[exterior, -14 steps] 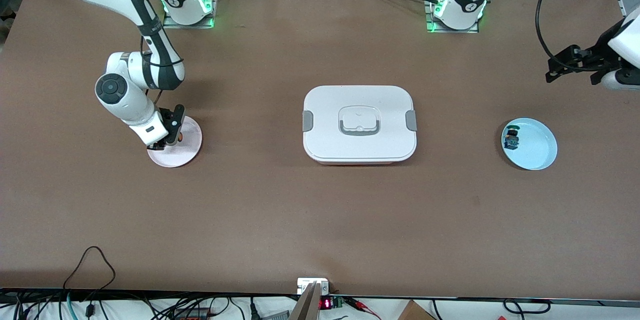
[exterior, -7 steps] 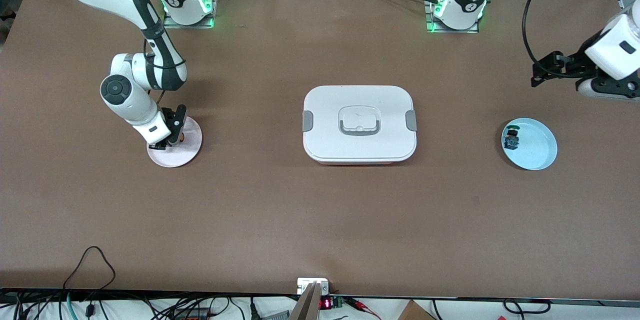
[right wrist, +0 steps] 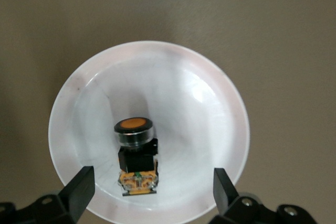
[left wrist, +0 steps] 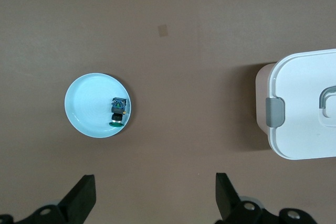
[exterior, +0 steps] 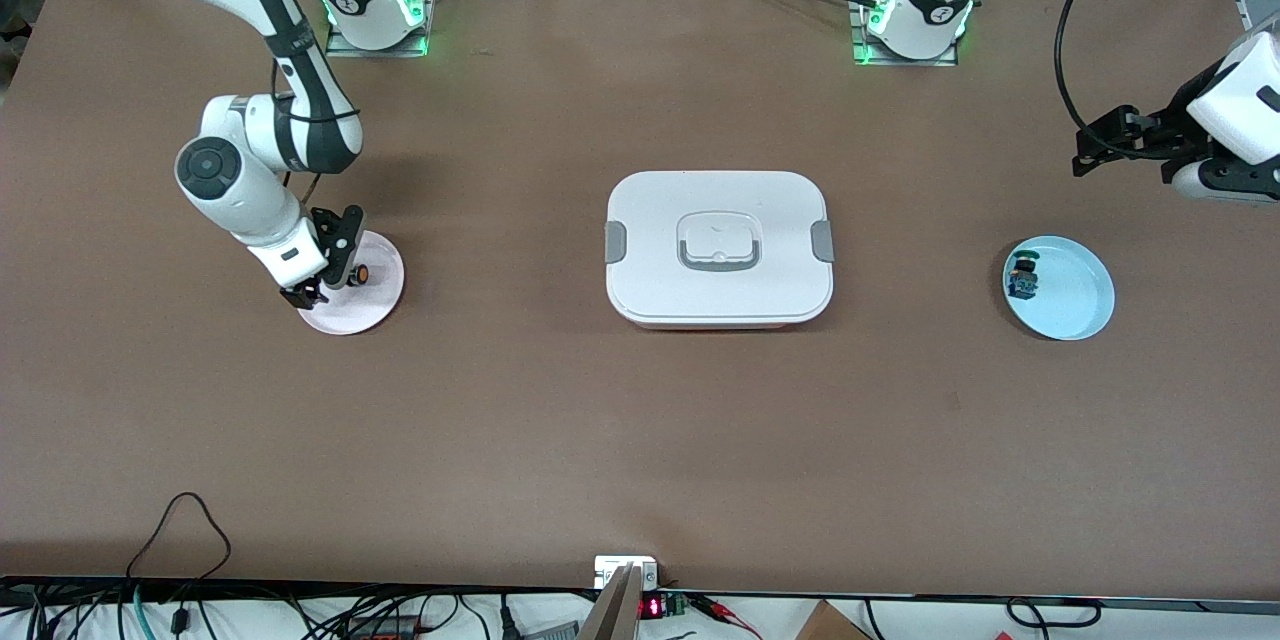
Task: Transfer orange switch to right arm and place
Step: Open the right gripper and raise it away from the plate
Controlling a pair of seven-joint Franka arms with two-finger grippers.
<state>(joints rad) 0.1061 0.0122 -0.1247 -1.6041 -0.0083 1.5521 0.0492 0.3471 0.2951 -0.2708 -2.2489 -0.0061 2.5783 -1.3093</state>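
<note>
The orange switch (exterior: 360,273) lies on its side in the pink plate (exterior: 378,298) toward the right arm's end of the table, free of any fingers. In the right wrist view the switch (right wrist: 135,153) shows its orange cap, black body and orange-tan end on the plate (right wrist: 210,103). My right gripper (exterior: 310,293) hangs open just above the plate's edge, empty (right wrist: 152,195), its fingers either side of the switch's end and apart from it. My left gripper (left wrist: 152,198) is open and empty, high over bare table near the left arm's end.
A white lidded box (exterior: 720,245) with grey latches sits mid-table and shows in the left wrist view (left wrist: 304,108). A light blue plate (exterior: 1080,305) toward the left arm's end holds a small black switch with a green cap (exterior: 1022,278).
My right gripper has lifted off the pink plate and drawn slightly toward the right arm's end, leaving the orange switch lying in plain sight. The left arm's hand has shifted a little.
</note>
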